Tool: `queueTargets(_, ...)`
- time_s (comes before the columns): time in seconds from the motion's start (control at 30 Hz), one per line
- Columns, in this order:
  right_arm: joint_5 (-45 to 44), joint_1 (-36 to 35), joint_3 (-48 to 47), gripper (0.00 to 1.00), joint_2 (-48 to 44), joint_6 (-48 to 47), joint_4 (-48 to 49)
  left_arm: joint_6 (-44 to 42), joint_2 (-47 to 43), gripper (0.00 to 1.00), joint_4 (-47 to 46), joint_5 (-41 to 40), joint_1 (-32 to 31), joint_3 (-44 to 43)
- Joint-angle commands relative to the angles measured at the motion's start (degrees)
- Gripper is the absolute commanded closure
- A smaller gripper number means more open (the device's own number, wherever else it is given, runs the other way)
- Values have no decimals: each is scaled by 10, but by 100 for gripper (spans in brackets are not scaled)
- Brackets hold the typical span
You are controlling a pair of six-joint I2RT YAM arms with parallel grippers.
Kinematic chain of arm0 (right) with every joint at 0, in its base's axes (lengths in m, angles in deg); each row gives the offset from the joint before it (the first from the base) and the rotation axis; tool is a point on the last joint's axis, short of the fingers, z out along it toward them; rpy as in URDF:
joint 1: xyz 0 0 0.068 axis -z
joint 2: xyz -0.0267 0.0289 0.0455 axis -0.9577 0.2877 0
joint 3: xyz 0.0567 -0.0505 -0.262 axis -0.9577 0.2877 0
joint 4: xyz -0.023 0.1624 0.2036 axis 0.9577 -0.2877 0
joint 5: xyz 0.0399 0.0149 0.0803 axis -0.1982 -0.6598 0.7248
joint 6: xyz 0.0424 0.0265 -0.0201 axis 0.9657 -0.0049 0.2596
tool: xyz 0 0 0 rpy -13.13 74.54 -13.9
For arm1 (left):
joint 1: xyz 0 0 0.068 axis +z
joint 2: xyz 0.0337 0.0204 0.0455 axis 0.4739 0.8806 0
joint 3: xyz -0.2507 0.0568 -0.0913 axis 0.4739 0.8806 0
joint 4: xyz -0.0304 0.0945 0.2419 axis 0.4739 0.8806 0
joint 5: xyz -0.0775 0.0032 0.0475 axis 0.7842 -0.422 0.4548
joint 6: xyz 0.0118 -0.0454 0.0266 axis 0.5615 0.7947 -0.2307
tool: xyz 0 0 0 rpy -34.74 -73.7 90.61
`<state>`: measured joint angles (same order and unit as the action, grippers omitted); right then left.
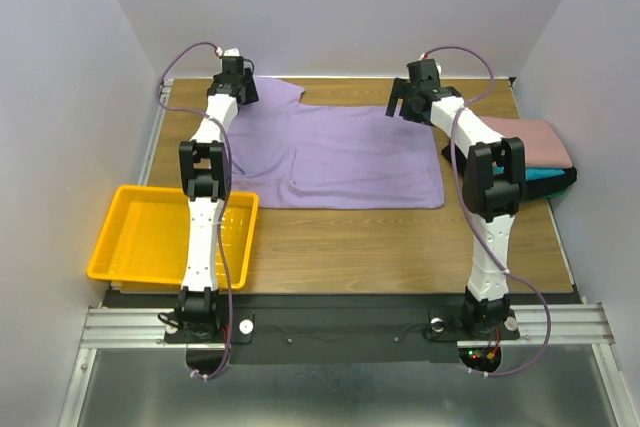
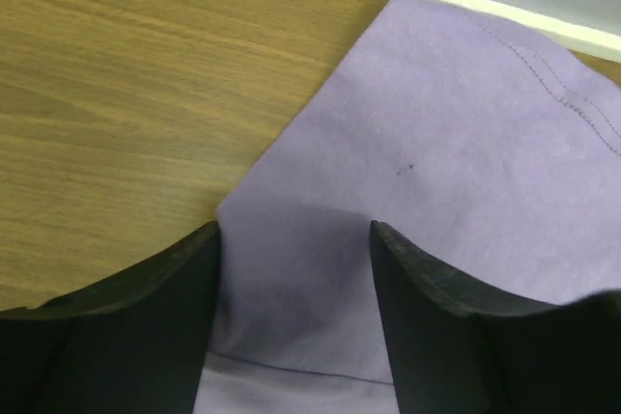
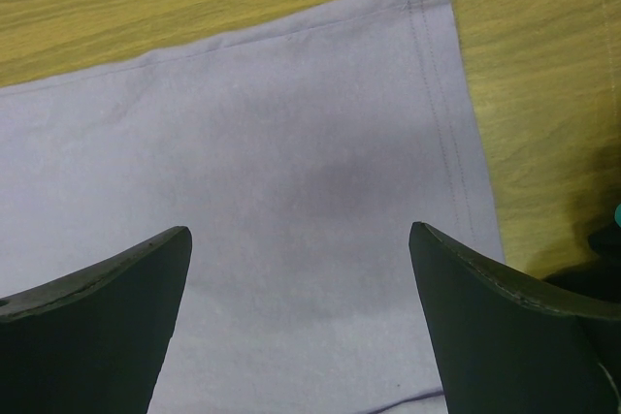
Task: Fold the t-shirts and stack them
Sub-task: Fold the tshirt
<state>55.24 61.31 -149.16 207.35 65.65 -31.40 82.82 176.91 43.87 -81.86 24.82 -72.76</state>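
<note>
On the left side of the table (image 1: 380,247), near the front edge, sits a yellow tray (image 1: 130,237), with the left arm stretching over its right part toward the far edge. At the far left corner of the purple shirt (image 1: 340,157) is the left gripper (image 2: 294,232). Its jaws are partly apart, one finger on each side of a strip of purple cloth near the shirt's edge. They have not closed on it, and I cannot tell whether the tips touch the cloth.

The purple shirt lies spread flat across the middle of the table, with a sleeve pointing toward the back wall.

Over the shirt's far right corner hangs the right gripper (image 3: 301,228). Its jaws are spread wide and hold nothing; the stitched hem runs below, just outside the right fingertip.

At the right edge of the table is a folded stack: a pink shirt (image 1: 535,139) on top, a teal shirt (image 1: 545,173) under it, and a black shirt (image 1: 562,185) at the bottom. The stack lies just beside the purple shirt's right edge.
</note>
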Motion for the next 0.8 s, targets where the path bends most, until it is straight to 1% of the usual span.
queueTargets(0.0, 0, 5, 0, 0, 9, -8, 9, -14, -52, 41, 9, -2, 2, 5)
queueTargets(0.03, -2, 5, -2, 0, 11, -10, 9, -10, -56, 46, 5, -4, 2, 7)
queueTargets(0.07, -10, 6, -2, 0, 12, -11, 9, -9, -56, 58, 0, -7, 2, 4)
queueTargets(0.13, -15, 9, -9, 0, 16, -14, 8, -9, -59, 63, -6, -5, 2, 3)
queueTargets(0.17, -25, 11, -12, 0, 20, -14, 9, -7, -63, 74, -11, -9, 2, 5)
queueTargets(0.27, -35, 19, -37, 0, 33, -14, 8, -10, -74, 82, -19, -8, 2, 15)
queueTargets(0.3, -37, 24, -45, 0, 47, -12, 8, -14, -84, 87, -24, 1, 2, 20)
queueTargets(0.37, -37, 28, -67, 0, 66, -13, 8, -18, -95, 91, -34, 12, 2, 37)
queueTargets(0.4, -40, 31, -95, 0, 78, -15, 8, -18, -105, 97, -42, 15, 2, 44)
queueTargets(0.57, -58, 39, -182, 0, 152, -21, 7, -19, -114, 99, -55, 34, 2, 54)
queueTargets(0.6, -66, 45, -215, 0, 165, -24, 6, -17, -114, 100, -56, 43, 2, 55)
queueTargets(0.77, -54, 58, -290, 0, 216, -38, 7, -14, -112, 100, -60, 50, 2, 59)
